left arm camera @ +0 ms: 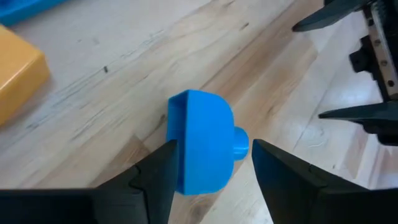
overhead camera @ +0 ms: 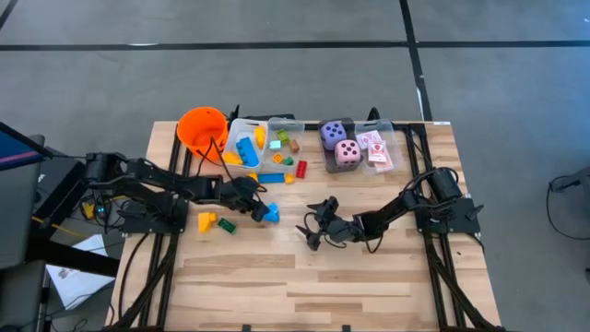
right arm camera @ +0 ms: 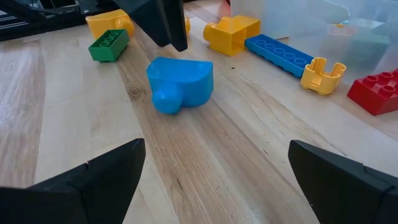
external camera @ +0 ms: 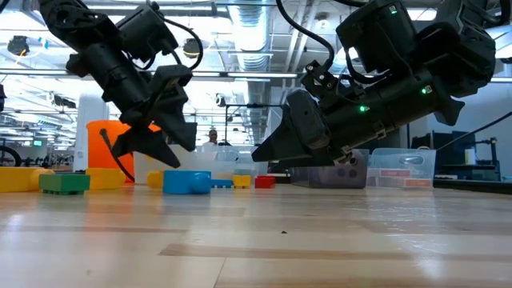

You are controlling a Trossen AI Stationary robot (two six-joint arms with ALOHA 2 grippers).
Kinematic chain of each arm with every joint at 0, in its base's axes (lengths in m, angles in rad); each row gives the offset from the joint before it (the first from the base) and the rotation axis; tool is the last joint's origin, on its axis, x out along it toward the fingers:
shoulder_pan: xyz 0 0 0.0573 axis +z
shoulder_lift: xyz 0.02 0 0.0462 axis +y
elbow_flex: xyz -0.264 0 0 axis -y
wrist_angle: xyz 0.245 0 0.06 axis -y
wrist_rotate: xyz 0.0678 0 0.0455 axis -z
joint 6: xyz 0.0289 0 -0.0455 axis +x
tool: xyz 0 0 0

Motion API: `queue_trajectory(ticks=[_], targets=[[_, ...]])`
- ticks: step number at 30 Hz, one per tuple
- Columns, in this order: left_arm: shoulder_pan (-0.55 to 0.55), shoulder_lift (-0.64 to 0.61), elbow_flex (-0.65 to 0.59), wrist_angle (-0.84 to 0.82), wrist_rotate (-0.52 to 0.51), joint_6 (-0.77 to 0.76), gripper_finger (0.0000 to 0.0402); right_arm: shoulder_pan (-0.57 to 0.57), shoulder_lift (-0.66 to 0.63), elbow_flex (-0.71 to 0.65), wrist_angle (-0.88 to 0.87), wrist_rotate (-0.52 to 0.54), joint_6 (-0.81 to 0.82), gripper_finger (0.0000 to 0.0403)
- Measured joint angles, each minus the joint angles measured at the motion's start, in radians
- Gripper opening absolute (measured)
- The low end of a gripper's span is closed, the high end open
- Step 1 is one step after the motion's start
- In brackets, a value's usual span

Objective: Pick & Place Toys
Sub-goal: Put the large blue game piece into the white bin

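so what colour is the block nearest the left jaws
Blue: the rounded block shows best in the left wrist view.

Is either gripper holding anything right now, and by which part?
Nothing is held yet. The left gripper is above and just short of the blue block on the table, fingers not yet beside it. The right gripper is open and empty.

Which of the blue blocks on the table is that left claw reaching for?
The rounded blue block with a knob, lying apart from the others on the bare wood. The left gripper is just short of it; the long flat blue block lies by the bins.
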Motion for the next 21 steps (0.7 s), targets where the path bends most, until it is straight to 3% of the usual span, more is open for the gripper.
queue_trajectory(ticks=[15,21], targets=[[0.0,0.022,0.001,-0.029,0.0,0.008,0.0174,0.001,0.0,0.0,0.0,0.0,0.0,0.0388],[0.0,0.106,0.001,0.093,0.023,0.008,0.0167,0.001,0.0,0.0,0.0,0.0,0.0,0.0388]])
